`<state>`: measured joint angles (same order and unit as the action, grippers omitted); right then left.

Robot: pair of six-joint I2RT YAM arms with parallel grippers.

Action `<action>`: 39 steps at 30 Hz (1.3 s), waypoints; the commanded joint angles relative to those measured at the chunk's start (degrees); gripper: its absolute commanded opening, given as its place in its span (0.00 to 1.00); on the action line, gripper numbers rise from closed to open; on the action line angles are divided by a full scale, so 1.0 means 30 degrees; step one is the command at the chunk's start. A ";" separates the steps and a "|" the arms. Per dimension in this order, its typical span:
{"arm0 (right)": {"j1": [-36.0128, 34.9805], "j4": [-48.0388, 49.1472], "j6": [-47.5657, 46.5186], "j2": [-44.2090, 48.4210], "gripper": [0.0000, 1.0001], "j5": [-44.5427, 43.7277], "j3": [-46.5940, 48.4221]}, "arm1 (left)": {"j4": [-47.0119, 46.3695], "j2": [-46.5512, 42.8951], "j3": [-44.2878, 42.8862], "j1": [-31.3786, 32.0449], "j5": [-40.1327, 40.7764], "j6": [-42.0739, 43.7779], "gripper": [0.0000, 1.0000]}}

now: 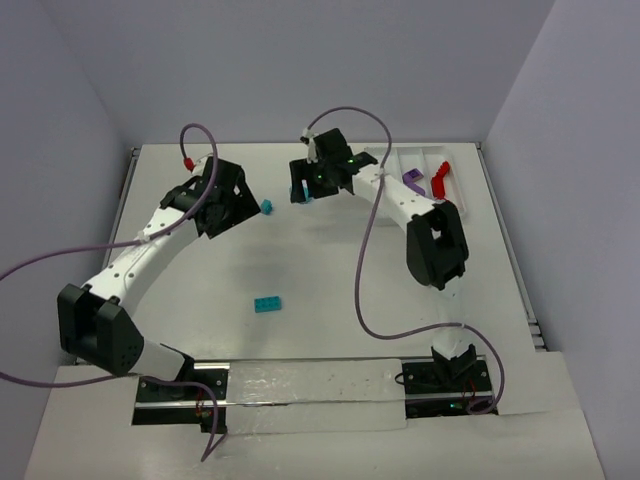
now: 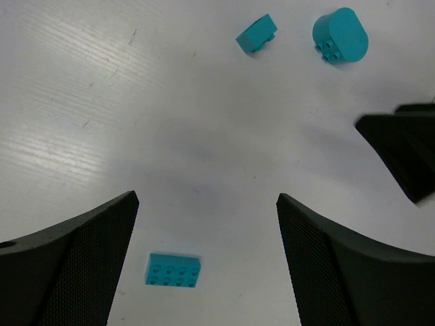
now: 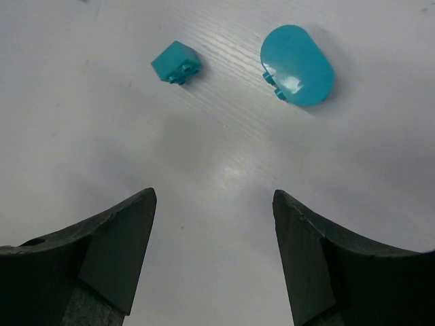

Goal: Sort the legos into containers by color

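Observation:
Three teal legos lie on the white table: a 2x4 brick [image 1: 267, 304], a small piece [image 1: 267, 207] and a rounded piece [image 1: 304, 198] that is partly under my right gripper [image 1: 303, 190]. The right gripper is open and empty above the table; its wrist view shows the rounded piece [image 3: 297, 64] and the small piece [image 3: 177, 62] ahead of the fingertips. My left gripper [image 1: 243, 206] is open and empty just left of the small piece; its wrist view shows the brick [image 2: 173, 269] between the fingers far below. The white tray [image 1: 425, 152] holds a purple piece [image 1: 411, 177] and red pieces [image 1: 440, 180].
The right arm's elbow [image 1: 435, 240] hangs over the tray's near end and hides part of it. Purple cables loop over both arms. One right finger [image 2: 401, 153] shows at the right edge of the left wrist view. Walls enclose the table at back and sides.

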<state>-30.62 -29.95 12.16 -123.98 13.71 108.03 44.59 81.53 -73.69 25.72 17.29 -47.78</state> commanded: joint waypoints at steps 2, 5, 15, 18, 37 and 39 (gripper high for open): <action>0.1131 0.0794 0.0231 0.4947 0.77 -0.1649 -0.2415 | -0.0999 0.2321 -0.2645 0.0103 -0.0279 -0.0597 0.91; 0.1818 0.1460 0.0890 0.7617 0.78 -0.2443 -0.5537 | -0.0531 0.4470 -0.4785 0.0538 0.0108 -0.1078 0.89; 0.3618 0.2185 0.1691 1.6314 0.83 -0.4570 -1.3539 | 0.3059 1.3948 -1.4961 0.1270 0.0670 -0.4860 0.89; 0.3688 0.1646 0.1720 1.7928 0.83 -0.5230 -1.4629 | 0.3374 1.5878 -1.7052 0.1255 0.0887 -0.5684 0.89; 0.3761 0.0537 0.1842 2.2197 0.85 -0.4733 -1.7371 | 0.0014 2.0595 -1.9691 0.1293 0.0500 -0.7400 0.81; 0.3761 0.0563 0.1807 2.2197 0.85 -0.4670 -1.7577 | -0.0246 2.0926 -1.9981 0.1299 0.0591 -0.7378 0.80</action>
<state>-19.46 -28.67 17.34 -58.94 -1.15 56.50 47.85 142.93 -129.53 29.43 18.82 -68.86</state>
